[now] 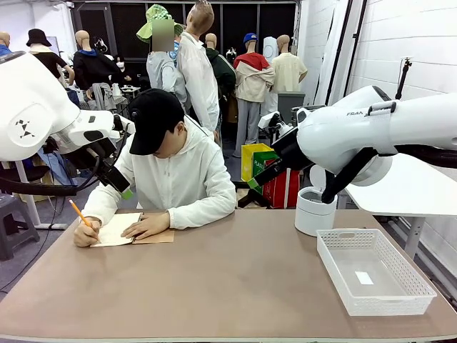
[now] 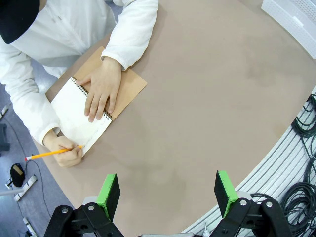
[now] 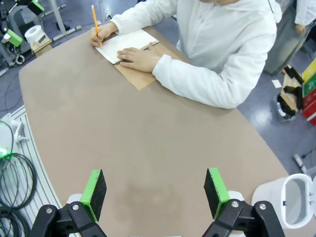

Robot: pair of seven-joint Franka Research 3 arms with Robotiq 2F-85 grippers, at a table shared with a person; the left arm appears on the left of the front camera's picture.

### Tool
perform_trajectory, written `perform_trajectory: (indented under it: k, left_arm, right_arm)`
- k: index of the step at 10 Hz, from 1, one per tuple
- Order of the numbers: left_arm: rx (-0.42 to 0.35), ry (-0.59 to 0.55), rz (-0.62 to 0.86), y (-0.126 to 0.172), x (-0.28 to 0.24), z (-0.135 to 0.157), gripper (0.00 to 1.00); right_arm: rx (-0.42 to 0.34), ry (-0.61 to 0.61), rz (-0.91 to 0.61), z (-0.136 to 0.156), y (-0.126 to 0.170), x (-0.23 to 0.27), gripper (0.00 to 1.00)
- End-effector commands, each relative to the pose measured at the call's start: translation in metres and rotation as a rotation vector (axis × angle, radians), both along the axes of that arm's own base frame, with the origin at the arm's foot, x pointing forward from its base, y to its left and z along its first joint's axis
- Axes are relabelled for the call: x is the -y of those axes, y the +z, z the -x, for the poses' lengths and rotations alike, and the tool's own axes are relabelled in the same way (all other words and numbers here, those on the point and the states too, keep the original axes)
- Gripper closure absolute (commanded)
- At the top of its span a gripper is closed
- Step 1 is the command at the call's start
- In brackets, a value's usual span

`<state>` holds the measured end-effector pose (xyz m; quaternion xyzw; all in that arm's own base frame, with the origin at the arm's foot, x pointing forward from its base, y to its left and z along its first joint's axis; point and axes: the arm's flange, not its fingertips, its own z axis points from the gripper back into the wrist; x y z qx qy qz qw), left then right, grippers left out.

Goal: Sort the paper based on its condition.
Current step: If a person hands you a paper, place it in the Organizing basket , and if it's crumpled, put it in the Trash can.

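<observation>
One sheet of paper (image 2: 74,116) upper left in the left wrist frame, top page of a spiral notebook (image 2: 129,85), pinned by a person's hand (image 2: 101,91), pencil (image 2: 49,153) in the other. Left gripper (image 2: 168,190) and right gripper (image 3: 155,190) both spread wide, nothing held, hanging over the brown table (image 2: 207,98).

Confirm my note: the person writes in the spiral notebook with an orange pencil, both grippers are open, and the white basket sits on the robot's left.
Wrong on the side: the front view shows the white basket on the robot's right. The rest stands: the person writes in the spiral notebook with an orange pencil, and the left gripper and right gripper are open.
</observation>
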<state>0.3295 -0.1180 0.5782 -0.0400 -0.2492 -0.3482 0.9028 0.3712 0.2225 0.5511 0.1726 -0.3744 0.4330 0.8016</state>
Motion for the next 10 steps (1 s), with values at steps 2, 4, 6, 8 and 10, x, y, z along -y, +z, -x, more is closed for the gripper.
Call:
perform_trajectory:
  k: [2, 4, 6, 8, 10]
  left_arm:
    - [-0.005, -0.014, 0.013, 0.0005, -0.0006, 0.0002, 0.00]
    - [-0.005, -0.014, 0.013, 0.0005, -0.0006, 0.0002, 0.00]
    - [-0.005, -0.014, 0.013, 0.0005, -0.0006, 0.0002, 0.00]
    - [-0.005, -0.014, 0.013, 0.0005, -0.0006, 0.0002, 0.00]
    - [-0.005, -0.014, 0.013, 0.0005, -0.0006, 0.0002, 0.00]
  right_arm:
    - [-0.005, -0.006, -0.001, 0.0007, -0.0006, -0.0009, 0.00]
    - [-0.005, -0.006, -0.001, 0.0007, -0.0006, -0.0009, 0.00]
    - [-0.005, -0.006, -0.001, 0.0007, -0.0006, -0.0009, 0.00]
    - [-0.005, -0.006, -0.001, 0.0007, -0.0006, -0.0009, 0.00]
    - [-0.005, -0.006, -0.001, 0.0007, -0.0006, -0.0009, 0.00]
